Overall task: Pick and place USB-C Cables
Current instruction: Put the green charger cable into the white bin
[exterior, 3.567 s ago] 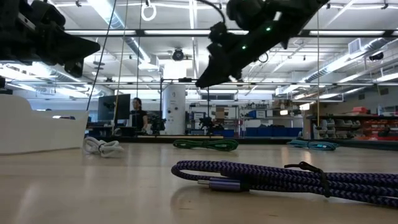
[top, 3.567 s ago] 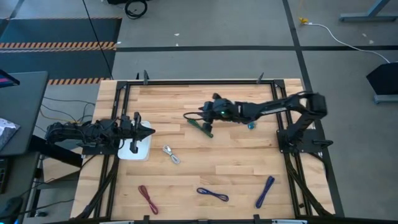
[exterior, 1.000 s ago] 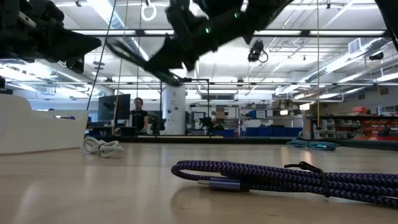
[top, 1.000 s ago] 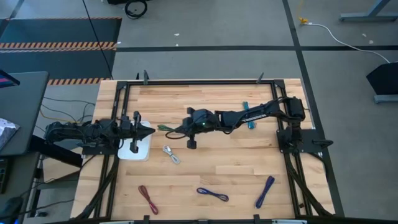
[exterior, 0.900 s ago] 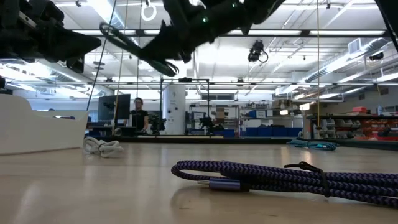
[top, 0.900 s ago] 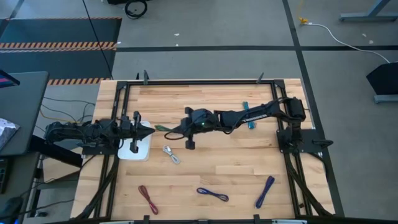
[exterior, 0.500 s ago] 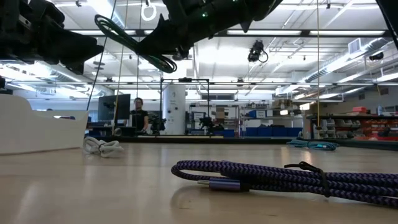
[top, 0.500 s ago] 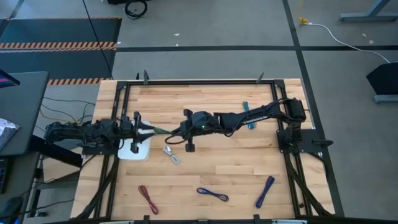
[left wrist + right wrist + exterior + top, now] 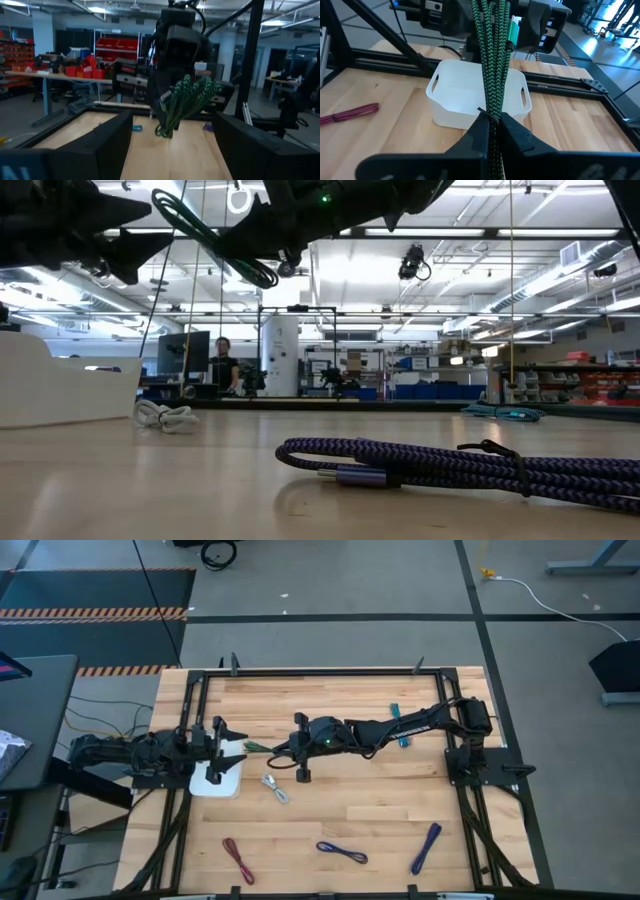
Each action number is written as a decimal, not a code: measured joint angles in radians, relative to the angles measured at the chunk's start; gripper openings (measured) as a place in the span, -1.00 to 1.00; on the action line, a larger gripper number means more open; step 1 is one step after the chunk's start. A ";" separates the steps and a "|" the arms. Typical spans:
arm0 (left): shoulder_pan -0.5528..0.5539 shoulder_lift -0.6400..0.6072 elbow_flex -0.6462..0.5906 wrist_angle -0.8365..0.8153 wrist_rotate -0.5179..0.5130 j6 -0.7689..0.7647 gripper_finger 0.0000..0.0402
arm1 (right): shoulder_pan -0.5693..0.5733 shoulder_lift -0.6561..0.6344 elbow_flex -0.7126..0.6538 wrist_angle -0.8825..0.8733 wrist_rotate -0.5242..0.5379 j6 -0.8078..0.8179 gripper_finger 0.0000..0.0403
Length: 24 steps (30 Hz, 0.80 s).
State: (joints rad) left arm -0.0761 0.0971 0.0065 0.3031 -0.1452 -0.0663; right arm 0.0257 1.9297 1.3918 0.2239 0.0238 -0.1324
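My right gripper [image 9: 275,749] is shut on the green USB-C cable [image 9: 257,748], held out over the table's left part. The bundle's free end [image 9: 492,20] points at my left gripper [image 9: 238,745], which stands open above the white tray [image 9: 213,783]. Its two fingers [image 9: 105,145] stand on either side of the green cable [image 9: 182,107] without touching it. In the low view the green cable [image 9: 215,240] hangs high between both grippers. My right gripper pinches the green bundle near one end [image 9: 492,114] between its two fingers. The fingers come nearly level from the table's right side and lie along the bundle. Most of the bundle sticks out past the fingertips, lifted clear above the tray's right rim [image 9: 525,97].
Other cables lie on the wood: silver-white [image 9: 276,788] right of the tray, dark red [image 9: 238,859], blue [image 9: 342,852] and purple [image 9: 426,847] along the near edge, teal [image 9: 399,725] at the far right. A black frame [image 9: 320,671] borders the table.
My left gripper has opened wide above the tray and tipped up a little. My right gripper has picked the green cable up off the table and carried it high toward the table's left edge, so the bundle's free end now stands between the open left fingers.
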 joint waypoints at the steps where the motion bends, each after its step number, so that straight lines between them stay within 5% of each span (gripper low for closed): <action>1: 0.000 0.012 0.000 0.021 0.000 0.001 0.40 | 0.000 0.000 0.000 0.000 0.000 0.002 -0.88; 19: 0.000 0.281 0.000 0.299 0.017 0.034 0.39 | 0.000 0.000 0.000 -0.018 -0.001 0.036 -0.88; 24: 0.000 0.352 0.000 0.330 -0.058 0.038 0.39 | 0.000 0.000 0.000 -0.024 -0.001 0.045 -0.88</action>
State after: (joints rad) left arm -0.0757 0.4491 0.0067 0.6332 -0.2034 -0.0284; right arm 0.0257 1.9297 1.3918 0.2004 0.0231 -0.0874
